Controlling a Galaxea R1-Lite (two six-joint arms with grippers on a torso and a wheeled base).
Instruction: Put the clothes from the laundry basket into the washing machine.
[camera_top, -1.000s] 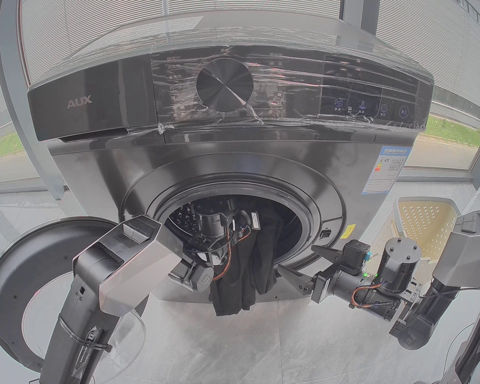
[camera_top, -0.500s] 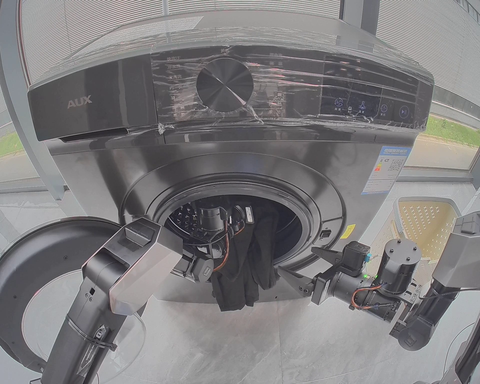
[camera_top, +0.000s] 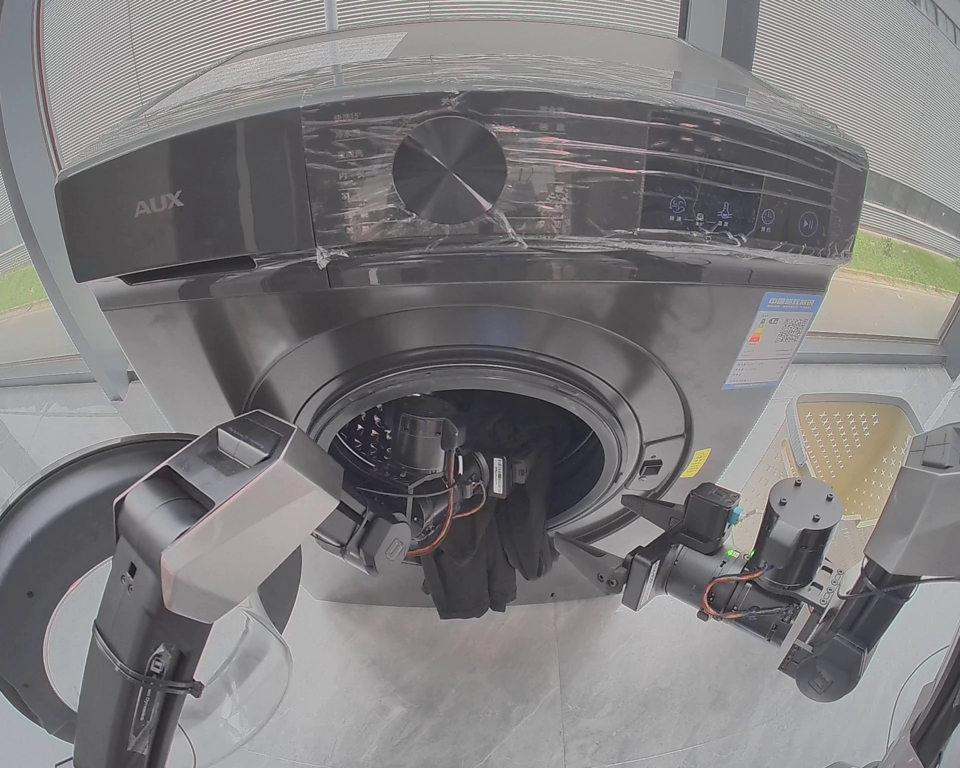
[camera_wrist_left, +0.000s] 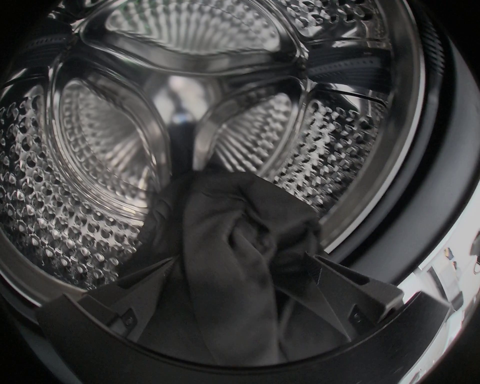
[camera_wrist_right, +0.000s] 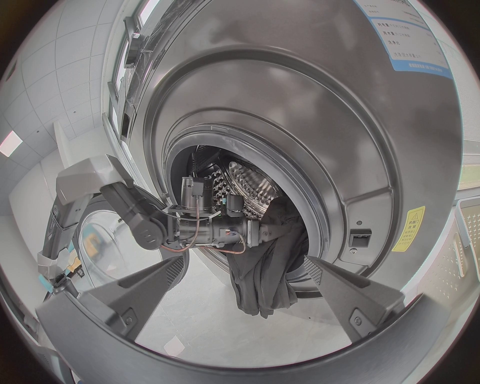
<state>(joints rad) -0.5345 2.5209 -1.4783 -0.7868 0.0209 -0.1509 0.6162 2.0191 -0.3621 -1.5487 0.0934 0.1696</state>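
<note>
Black garment (camera_top: 480, 570) half-loaded, draped over the washing machine's (camera_top: 300, 330) door lip.

Its upper part lay bunched inside the drum (camera_wrist_left: 100, 140) while its tail hung out toward the floor. The left gripper (camera_wrist_left: 242, 257) sat in the opening, fingers spread with the cloth bunched between them, seemingly pushing rather than clamping. The right gripper (camera_top: 596, 518) waited just beside the opening, fingers apart and empty, near the laundry basket (camera_top: 860, 440). The loading step looked in hand; the next move likely called for sweeping the dangling tail inside. Compared with a second before, the left gripper had moved down and opened and the hanging tail had shortened; the right arm had not moved.
</note>
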